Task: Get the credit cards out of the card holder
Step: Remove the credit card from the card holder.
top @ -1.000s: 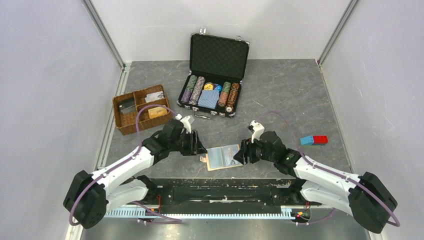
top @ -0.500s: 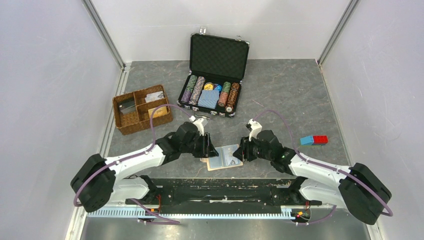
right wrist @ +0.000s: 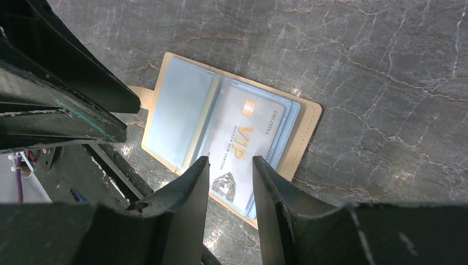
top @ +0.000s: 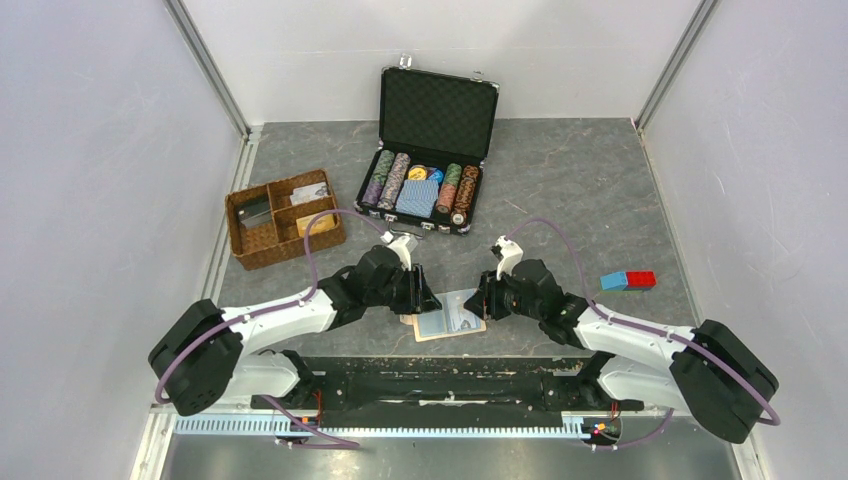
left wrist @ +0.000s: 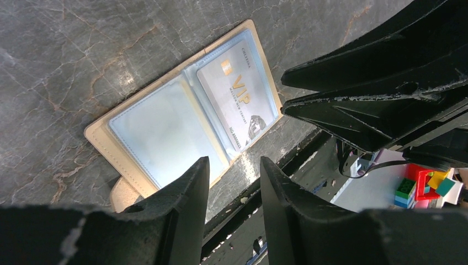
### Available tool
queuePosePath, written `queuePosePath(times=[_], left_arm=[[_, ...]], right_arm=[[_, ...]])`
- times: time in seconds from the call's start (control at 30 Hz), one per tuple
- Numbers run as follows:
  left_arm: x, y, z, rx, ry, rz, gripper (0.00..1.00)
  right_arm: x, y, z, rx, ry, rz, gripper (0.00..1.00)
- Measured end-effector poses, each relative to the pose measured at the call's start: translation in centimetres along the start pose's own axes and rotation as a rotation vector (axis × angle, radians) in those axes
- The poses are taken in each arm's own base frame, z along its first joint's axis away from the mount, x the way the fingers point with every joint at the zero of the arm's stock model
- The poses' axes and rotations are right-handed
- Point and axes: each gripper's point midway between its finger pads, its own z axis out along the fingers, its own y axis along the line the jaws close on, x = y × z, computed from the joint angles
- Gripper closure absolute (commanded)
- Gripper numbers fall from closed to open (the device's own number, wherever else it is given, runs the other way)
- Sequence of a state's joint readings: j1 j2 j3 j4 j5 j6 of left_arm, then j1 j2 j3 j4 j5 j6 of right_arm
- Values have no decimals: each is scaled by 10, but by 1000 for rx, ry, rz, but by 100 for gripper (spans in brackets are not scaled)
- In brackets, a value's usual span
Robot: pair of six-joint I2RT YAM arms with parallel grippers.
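Between left gripper (left wrist: pixel 234 165) and right gripper (right wrist: pixel 230 165), both parted and empty: card holder (top: pixel 450 316), splayed flat. Credit card (right wrist: pixel 251 138) likely light, stiff, slick; best pinched by one short edge.

Card holder (top: pixel 447 318) hemmed in: L gripper (top: pixel 428 300) at its left edge, R gripper (top: pixel 479 304) on the right. Bare table (top: pixel 560 200) betw. it and black case (top: pixel 420 200).

Bright even light, soft shadows; mild glare on card holder (left wrist: pixel 160 138).
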State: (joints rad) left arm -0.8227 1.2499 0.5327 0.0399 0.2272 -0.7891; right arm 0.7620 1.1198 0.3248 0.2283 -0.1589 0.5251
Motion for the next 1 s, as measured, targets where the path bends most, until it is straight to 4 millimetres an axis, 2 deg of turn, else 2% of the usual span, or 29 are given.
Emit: queuePosePath(times=[0.23,0.5,0.8,1.0], left_arm=[[-2,1,1,-5,-14,-2,55],[-1,2,2,-4,-15,-1,55],[4,6,9,-15,3,-11,56],[9,10,18,-17,12,-22,57]], right_arm=[[4,-2,5,-3,6,15,66],[23,-10,10,15,57,39,67],[24,-9,13,4,59,39,71],[26,-9,15,1,60,39,78]])
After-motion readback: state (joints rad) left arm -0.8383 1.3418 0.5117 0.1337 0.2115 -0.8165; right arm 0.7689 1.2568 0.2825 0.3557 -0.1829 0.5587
